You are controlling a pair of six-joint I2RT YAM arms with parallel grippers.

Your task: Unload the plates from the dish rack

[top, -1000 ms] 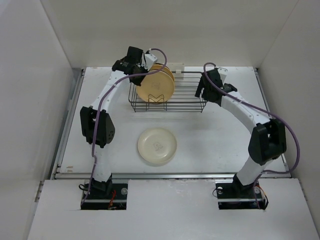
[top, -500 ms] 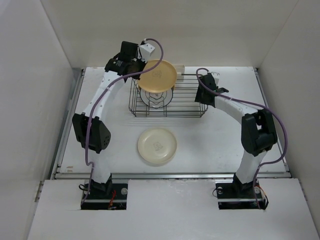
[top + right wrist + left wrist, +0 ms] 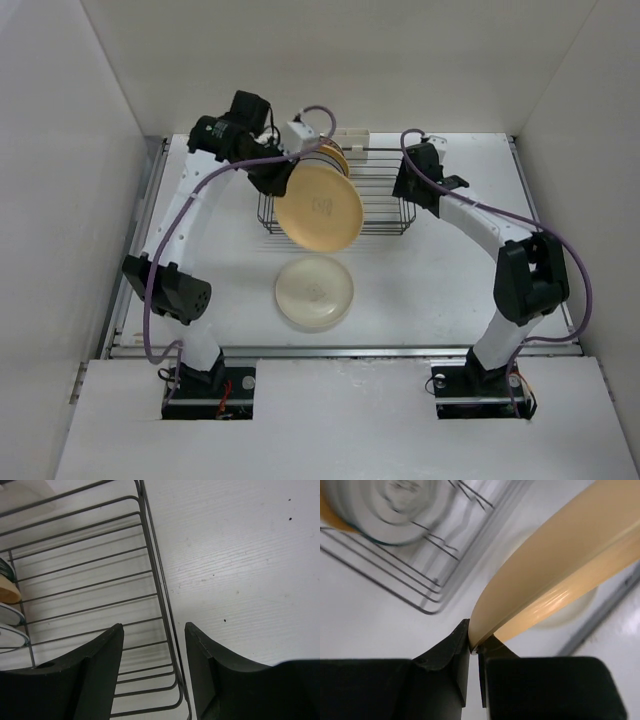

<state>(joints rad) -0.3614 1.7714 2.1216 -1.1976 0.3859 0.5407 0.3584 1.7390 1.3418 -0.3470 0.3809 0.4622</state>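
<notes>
From above, the left end effector (image 3: pixel 286 183) holds a yellow plate (image 3: pixel 320 207) by its rim. The plate is tilted, face toward the camera, in the air over the near long side of the dish rack (image 3: pixel 385 208) and lifted out of the wires. A cream plate (image 3: pixel 314 292) lies flat on the tabletop (image 3: pixel 440 290) in front of the rack. Behind the yellow plate, the edges of more plates (image 3: pixel 338 156) show in the rack's left part. A white holder (image 3: pixel 351 137) sits on the rack's far long side.

The overhead view hides the grip itself, but the left wrist view shows it. There the two fingers (image 3: pixel 452 652) are pressed together on the yellow plate's rim, and the plate sweeps up to the right. Below it, blurred, a white plate with a dark rim (image 3: pixel 395 510) stands among the rack wires.

Overhead, the right end effector (image 3: pixel 405 190) sits at the rack's right end, its fingers too small to read. The right wrist view shows them spread astride the rack's end wires, with a gap on each side and nothing pinched. Plate edges peek in at that view's left margin.
</notes>
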